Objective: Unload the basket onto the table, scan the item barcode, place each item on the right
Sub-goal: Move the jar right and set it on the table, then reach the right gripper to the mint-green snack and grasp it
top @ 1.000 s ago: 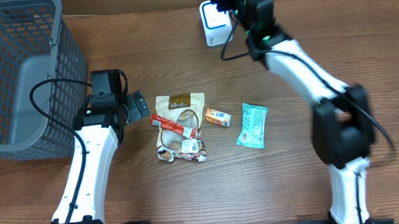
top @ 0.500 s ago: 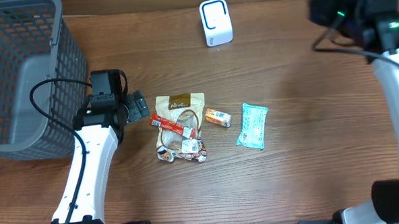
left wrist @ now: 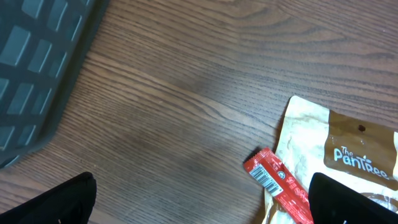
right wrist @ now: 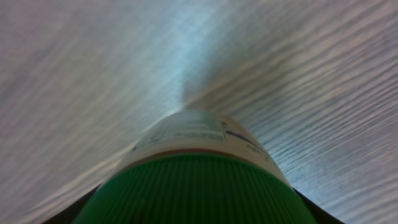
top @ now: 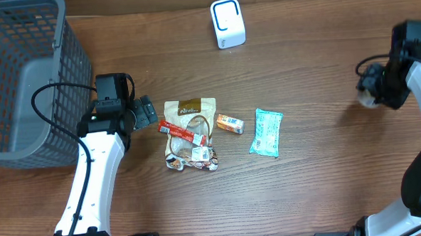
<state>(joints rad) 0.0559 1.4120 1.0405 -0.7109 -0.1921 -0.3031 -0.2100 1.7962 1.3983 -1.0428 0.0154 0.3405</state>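
My right gripper (top: 372, 89) hangs over the right side of the table, shut on the item, a white jar (top: 367, 97) with a green ribbed cap. In the right wrist view the green cap fills the bottom and the jar's white label (right wrist: 189, 129) points away over the wood; its print is blurred, so I cannot make out a barcode. The white scanner (top: 228, 23) stands at the back centre, far from the jar. My left gripper (top: 146, 112) rests open low over the table, with a red stick packet (left wrist: 277, 186) just inside its right finger.
A grey mesh basket (top: 23, 76) fills the far left. At mid-table lie a tan Pantree pouch (top: 190, 137) with the red stick (top: 184, 131) across it, a small orange packet (top: 230, 123) and a teal packet (top: 267, 132).
My right arm has swung from in front of the scanner out to the right side of the table, carrying the jar. The left arm has not moved.
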